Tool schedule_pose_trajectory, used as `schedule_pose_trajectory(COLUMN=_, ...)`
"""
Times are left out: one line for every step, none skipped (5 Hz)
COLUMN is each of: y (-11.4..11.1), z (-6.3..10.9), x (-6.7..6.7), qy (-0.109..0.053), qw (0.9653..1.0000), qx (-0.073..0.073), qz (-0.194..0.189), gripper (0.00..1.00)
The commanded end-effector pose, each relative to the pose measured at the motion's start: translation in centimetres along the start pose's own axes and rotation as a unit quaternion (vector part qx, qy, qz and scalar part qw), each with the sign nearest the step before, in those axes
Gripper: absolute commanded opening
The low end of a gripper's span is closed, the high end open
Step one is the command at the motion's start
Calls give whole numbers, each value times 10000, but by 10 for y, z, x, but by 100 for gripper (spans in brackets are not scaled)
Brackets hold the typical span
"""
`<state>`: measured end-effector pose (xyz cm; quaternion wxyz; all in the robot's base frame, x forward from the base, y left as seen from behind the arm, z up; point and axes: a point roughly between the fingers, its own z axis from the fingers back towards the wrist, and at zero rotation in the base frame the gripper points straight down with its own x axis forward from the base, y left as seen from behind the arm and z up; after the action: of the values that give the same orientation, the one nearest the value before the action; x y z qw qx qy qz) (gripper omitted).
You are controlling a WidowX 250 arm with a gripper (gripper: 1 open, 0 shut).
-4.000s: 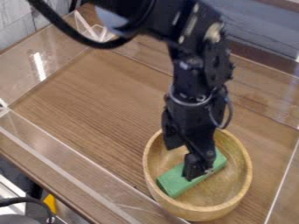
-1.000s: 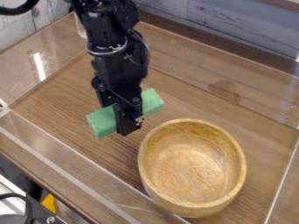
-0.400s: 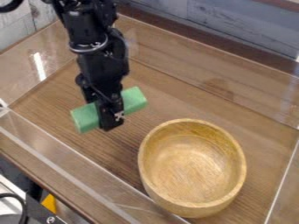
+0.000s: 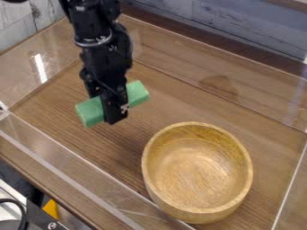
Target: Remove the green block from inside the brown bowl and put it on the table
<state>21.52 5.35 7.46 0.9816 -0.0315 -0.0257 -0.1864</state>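
The green block [image 4: 93, 110] is clamped between the fingers of my gripper [image 4: 111, 108], which points straight down and is shut on it. The block hangs just above the table [image 4: 204, 90], to the left of the brown bowl [image 4: 199, 171]; I cannot tell whether it touches the wood. The black arm rises from the gripper toward the top left. The bowl stands with nothing in it at the lower right, well apart from the gripper.
Clear plastic walls [image 4: 48, 157] edge the table along the left and front sides. A grey plank wall [image 4: 240, 22] runs behind the table at the top right. Open wood lies between the gripper and the back wall.
My gripper carried the green block out of the bowl and leftward over the table; in the last second it shifted slightly upward in the view. The bowl is now empty.
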Motion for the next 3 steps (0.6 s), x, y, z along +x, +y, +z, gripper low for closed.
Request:
schedule_pose_trajectory(y=-4, z=-6, x=5, qy=-50, qw=9998, qx=119, qz=-155, gripper=0)
schedule_pose_trajectory(y=-8, z=-12, x=8, qy=-10, qw=9999, qx=159, qz=-51, gripper=0)
schedule_pose_trajectory(y=-11, z=-15, x=10, qy=13, qw=9998, qx=193, qz=90, gripper=0)
